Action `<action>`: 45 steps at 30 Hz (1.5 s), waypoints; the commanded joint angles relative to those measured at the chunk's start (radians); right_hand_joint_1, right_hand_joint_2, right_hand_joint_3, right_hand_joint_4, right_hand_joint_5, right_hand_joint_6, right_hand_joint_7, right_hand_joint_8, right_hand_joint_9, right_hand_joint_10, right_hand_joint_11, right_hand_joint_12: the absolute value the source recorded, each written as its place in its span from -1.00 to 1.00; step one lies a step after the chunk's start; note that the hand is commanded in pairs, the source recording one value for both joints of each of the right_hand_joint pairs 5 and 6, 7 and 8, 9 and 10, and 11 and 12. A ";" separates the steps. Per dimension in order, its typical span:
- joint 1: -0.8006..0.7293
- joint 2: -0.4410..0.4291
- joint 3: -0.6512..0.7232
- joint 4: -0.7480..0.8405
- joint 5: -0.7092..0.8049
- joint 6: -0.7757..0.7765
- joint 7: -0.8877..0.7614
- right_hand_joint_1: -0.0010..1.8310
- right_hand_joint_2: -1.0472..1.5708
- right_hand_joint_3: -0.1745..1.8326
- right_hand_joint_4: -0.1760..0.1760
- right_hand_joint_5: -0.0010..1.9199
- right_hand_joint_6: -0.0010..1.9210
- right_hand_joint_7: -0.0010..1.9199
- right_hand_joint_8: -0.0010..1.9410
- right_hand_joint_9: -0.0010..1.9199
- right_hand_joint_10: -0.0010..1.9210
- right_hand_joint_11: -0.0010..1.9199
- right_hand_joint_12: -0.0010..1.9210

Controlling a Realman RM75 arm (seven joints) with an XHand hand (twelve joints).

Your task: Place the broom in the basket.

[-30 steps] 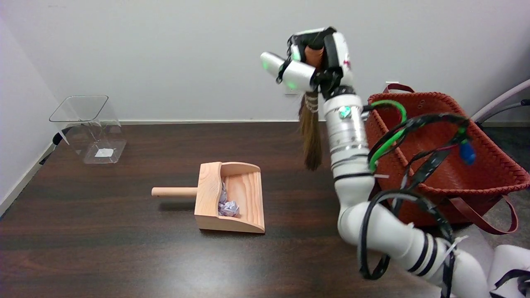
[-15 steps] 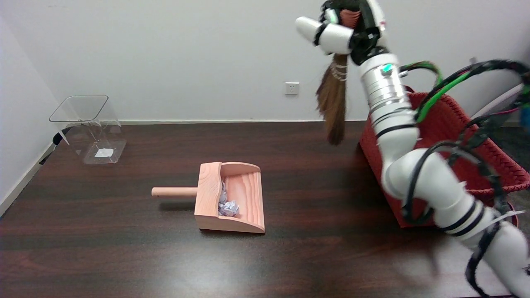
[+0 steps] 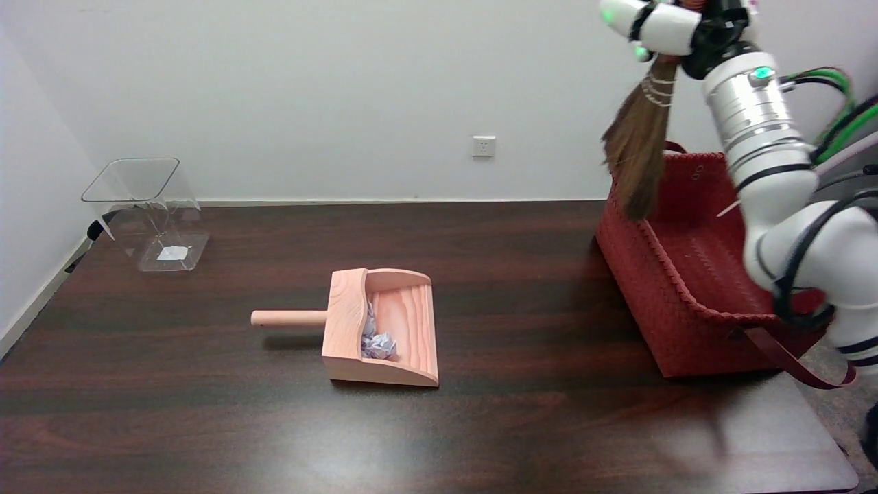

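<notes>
A small broom (image 3: 639,147) with brown bristles hangs bristles-down in the air at the upper right. My right hand (image 3: 675,27) grips its handle at the top edge of the picture, where the handle is mostly hidden by the fingers. The bristle tips hang over the left rim of the red woven basket (image 3: 675,302), which stands at the table's right end. My forearm rises over the basket's right side.
A wooden dustpan (image 3: 381,326) with crumpled paper (image 3: 377,343) in it lies mid-table, its handle pointing left. A clear plastic bin (image 3: 147,213) stands upright at the far left. The basket's strap (image 3: 799,360) hangs over the table's right edge.
My right arm has swung up and to the right, carrying the broom from above the table's middle to above the basket's left rim.
</notes>
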 commanded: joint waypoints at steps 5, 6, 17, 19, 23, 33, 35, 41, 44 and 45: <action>-0.192 0.069 0.395 0.068 0.230 -0.295 0.002 0.59 0.89 -0.40 0.00 1.00 1.00 1.00 0.98 1.00 1.00 0.74 0.74; -0.197 0.064 0.393 0.069 0.230 -0.309 0.002 0.59 0.89 -0.40 0.00 1.00 1.00 1.00 0.98 1.00 1.00 0.74 0.74; -0.307 0.036 0.484 0.150 0.383 -0.586 0.017 0.59 0.89 -0.40 0.00 1.00 1.00 1.00 0.98 1.00 1.00 0.74 0.74; -0.323 0.030 0.498 0.163 0.381 -0.625 0.016 0.58 0.90 -0.42 0.00 1.00 1.00 1.00 0.98 1.00 1.00 0.74 0.74; -0.350 0.015 0.548 0.202 0.387 -0.712 0.006 0.56 0.92 -0.45 0.00 1.00 1.00 1.00 0.98 1.00 1.00 0.76 0.76; -0.338 -0.019 0.654 0.271 0.571 -0.803 -0.174 0.55 0.93 -0.47 0.00 1.00 1.00 1.00 0.98 1.00 1.00 0.78 0.77; -0.332 -0.016 0.658 0.284 0.629 -0.804 -0.222 0.54 0.93 -0.48 0.00 1.00 1.00 1.00 0.98 1.00 1.00 0.78 0.77; -0.312 -0.008 0.644 0.304 0.786 -0.812 -0.342 0.52 0.95 -0.50 0.00 1.00 1.00 1.00 0.98 1.00 1.00 0.78 0.78; -0.307 -0.008 0.638 0.298 0.849 -0.805 -0.369 0.51 0.96 -0.51 0.00 1.00 1.00 1.00 0.98 1.00 1.00 0.79 0.79; -0.304 -0.007 0.636 0.296 0.871 -0.799 -0.370 0.50 0.97 -0.51 0.00 1.00 1.00 1.00 0.98 1.00 1.00 0.79 0.79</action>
